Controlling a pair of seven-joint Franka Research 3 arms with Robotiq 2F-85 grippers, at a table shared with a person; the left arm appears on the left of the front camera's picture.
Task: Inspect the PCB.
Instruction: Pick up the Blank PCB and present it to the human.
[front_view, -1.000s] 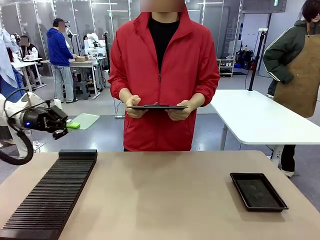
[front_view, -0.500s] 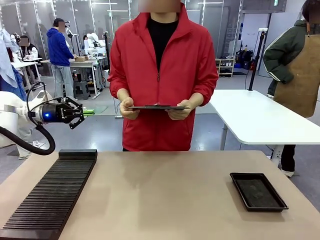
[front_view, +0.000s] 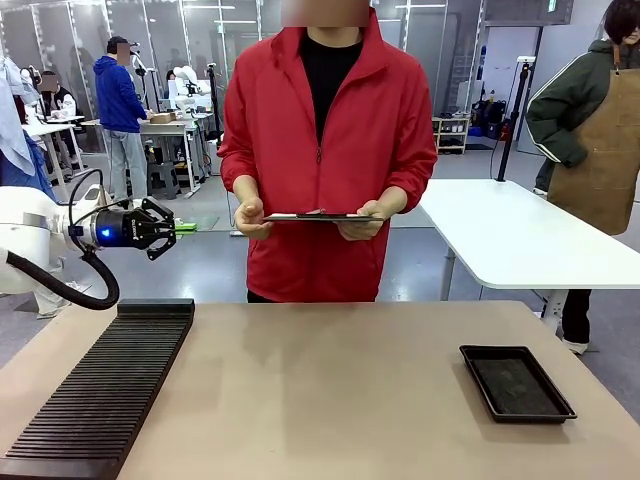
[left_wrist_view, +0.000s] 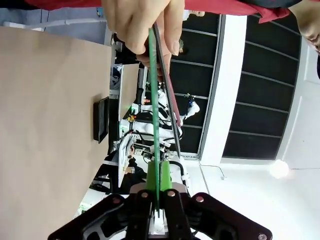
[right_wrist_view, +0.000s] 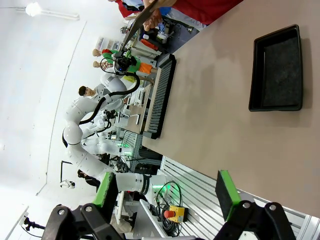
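Facing the PCB (left_wrist_view: 154, 125): person's tablet (front_view: 320, 216), hand (front_view: 250, 215).

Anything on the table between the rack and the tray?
No. In the front view the tabletop between the rack and the tray is bare.

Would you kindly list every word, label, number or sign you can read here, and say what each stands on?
No text is readable in these views.
PCB: clamped edge-on in the left gripper, so its face is hidden.
Tablet: seen edge-on, so its screen is hidden.
Tray: no print seen.
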